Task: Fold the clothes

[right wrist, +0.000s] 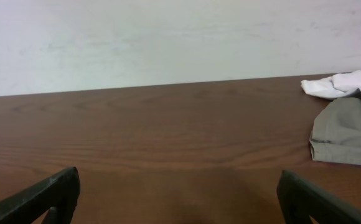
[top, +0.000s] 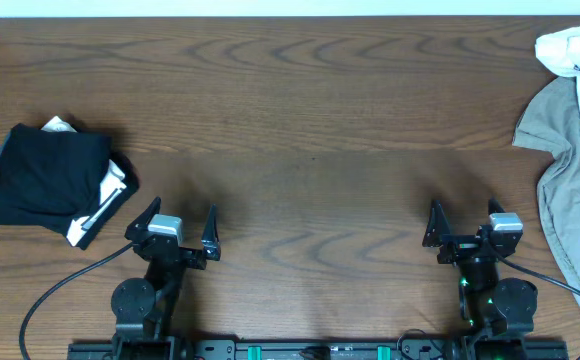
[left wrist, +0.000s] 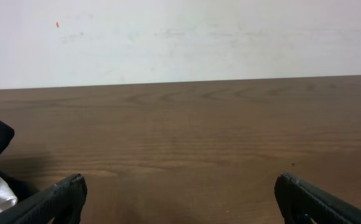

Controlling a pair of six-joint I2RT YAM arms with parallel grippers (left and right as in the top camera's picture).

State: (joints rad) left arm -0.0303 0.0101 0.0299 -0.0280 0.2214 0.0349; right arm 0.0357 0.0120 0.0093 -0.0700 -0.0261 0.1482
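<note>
Both sets of jaws released and empty; unfolded clothes [top: 568, 150] lie at the right edge of the surface [top: 300, 120].
My left jaws and right jaws stand spread wide, grasping nothing. The white T-shirt [top: 577, 48] sits at the far right corner, touching the grey-beige garment [top: 562, 190], whose long axis runs far-to-near along that edge, just right of my right jaws. These are the nearer pair. A dark folded stack [top: 45, 180] lies beside the left jaws.
</note>
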